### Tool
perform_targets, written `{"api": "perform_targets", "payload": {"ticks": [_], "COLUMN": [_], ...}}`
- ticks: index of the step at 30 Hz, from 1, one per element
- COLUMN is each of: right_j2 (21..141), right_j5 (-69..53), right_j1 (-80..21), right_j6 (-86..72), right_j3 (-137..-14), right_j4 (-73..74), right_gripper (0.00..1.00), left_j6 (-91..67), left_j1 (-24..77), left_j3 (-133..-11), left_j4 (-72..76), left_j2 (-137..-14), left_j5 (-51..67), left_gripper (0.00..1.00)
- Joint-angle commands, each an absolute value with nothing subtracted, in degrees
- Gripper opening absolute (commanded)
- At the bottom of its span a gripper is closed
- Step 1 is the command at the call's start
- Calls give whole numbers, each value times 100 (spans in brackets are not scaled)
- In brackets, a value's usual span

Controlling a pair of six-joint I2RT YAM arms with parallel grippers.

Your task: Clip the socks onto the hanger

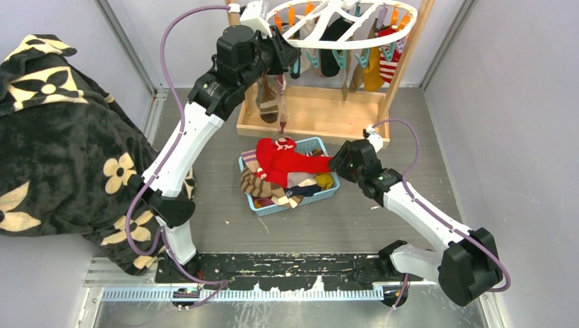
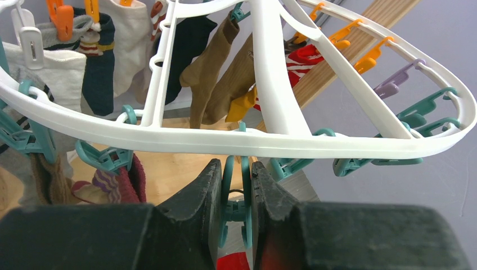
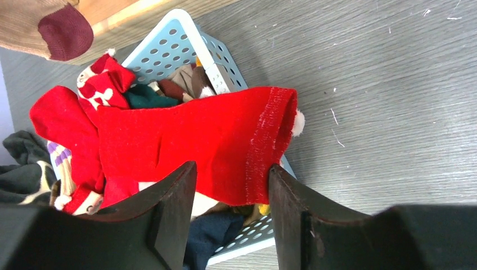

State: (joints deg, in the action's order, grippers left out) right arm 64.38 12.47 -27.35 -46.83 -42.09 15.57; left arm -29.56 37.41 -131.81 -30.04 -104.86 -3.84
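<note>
The white oval hanger (image 1: 341,37) hangs at the back with several socks clipped on, among them a red-and-white striped sock (image 1: 388,63) and brown socks (image 2: 216,73). My left gripper (image 1: 287,58) is raised just under the hanger ring (image 2: 225,140). In the wrist view the left gripper (image 2: 235,166) is shut on a dangling teal clip (image 2: 236,194), squeezing its two arms. A long red sock (image 1: 290,160) lies on top of the sock pile in the blue basket (image 1: 311,142). My right gripper (image 3: 232,169) stands open at the red sock's cuff (image 3: 270,140), a finger on each side.
A wooden stand (image 1: 314,116) carries the hanger behind the basket. A big black floral blanket (image 1: 61,137) fills the left side. The basket (image 3: 169,39) also holds striped, navy and yellow socks. A brown sock with a maroon toe (image 3: 56,28) hangs near it.
</note>
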Motion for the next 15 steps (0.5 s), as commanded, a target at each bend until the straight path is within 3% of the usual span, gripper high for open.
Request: {"api": "perform_targets", "payload": {"ticks": [1, 9, 15], "right_j2": [6182, 5782, 5436], "right_j5": [1097, 1230, 1815], "right_j1": [-2673, -2671, -2672], "right_j6": [-4991, -5916, -5803], "right_j3": [-4124, -3606, -3697], "right_j4": [1402, 1268, 1964], "right_gripper": [56, 56, 65], "left_j6": [-2934, -2935, -2936], "left_j1": [3755, 3754, 3757], "left_j3": [-13233, -13228, -13227], "left_j4": [-2852, -2846, -2849], "left_j2": [-10168, -10162, -10153], "left_j5": [-325, -316, -308], "left_gripper": [15, 14, 14]}}
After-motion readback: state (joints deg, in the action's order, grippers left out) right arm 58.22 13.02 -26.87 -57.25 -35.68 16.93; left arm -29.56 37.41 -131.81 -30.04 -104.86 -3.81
